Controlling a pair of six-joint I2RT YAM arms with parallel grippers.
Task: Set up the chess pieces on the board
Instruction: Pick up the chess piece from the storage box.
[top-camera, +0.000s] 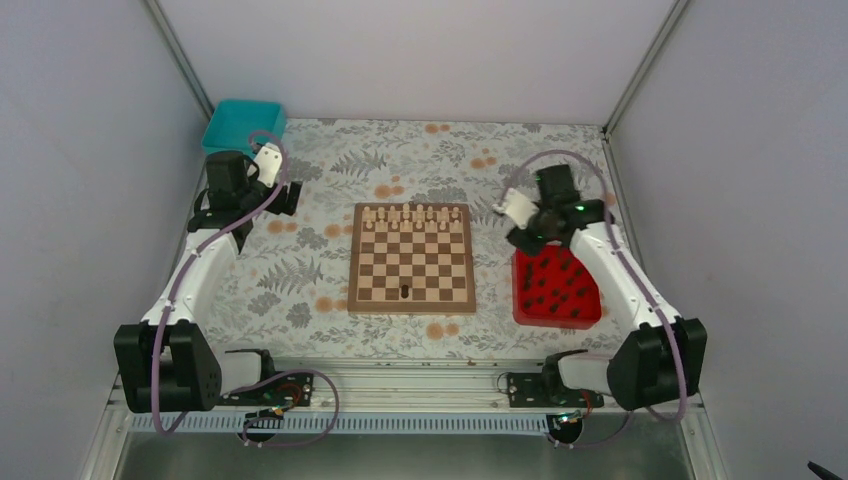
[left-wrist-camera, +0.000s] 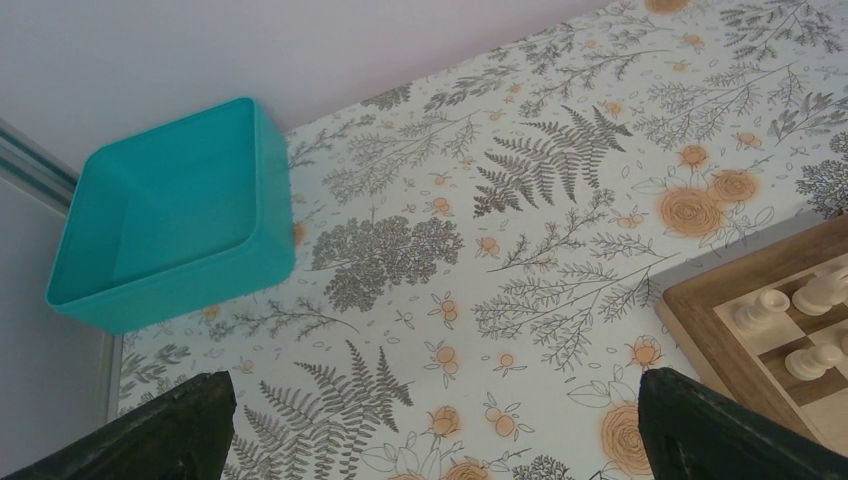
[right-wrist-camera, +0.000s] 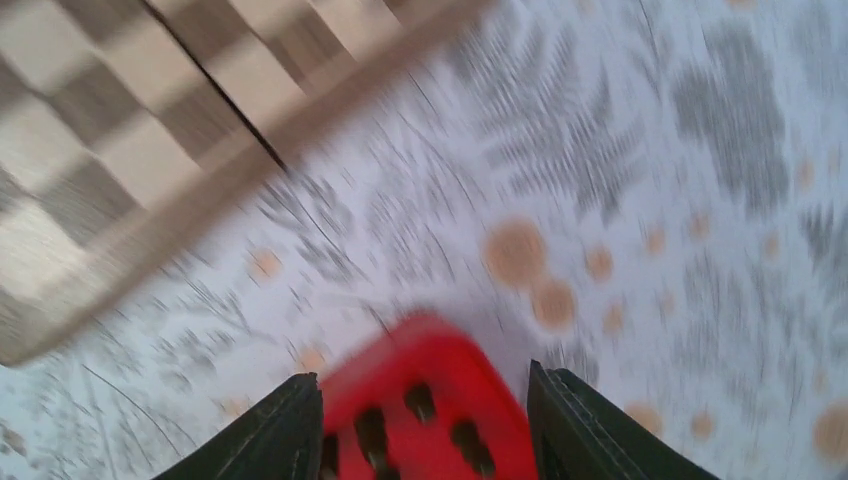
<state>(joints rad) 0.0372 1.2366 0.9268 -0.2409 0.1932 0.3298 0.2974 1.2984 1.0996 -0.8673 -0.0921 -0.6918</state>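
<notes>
The board (top-camera: 411, 258) lies mid-table, with one dark chess piece (top-camera: 404, 292) standing near its front edge. More dark chess pieces (top-camera: 560, 283) lie in a red tray (top-camera: 557, 320) to the board's right. My right gripper (top-camera: 527, 240) hovers over the tray's far end. In the blurred right wrist view that gripper (right-wrist-camera: 420, 400) is open, with the tray corner (right-wrist-camera: 440, 350) and a few dark pieces (right-wrist-camera: 470, 445) below its fingers and nothing held. My left gripper (top-camera: 285, 200) is open over bare cloth to the left of the board, with nothing between its fingers (left-wrist-camera: 200, 420).
Pale cream pieces (top-camera: 415, 214) line the board's far row; some show in the left wrist view (left-wrist-camera: 765, 308) beside the board's rim (left-wrist-camera: 720, 340). A teal bin (top-camera: 243, 125) sits in the far left corner. White walls enclose the table.
</notes>
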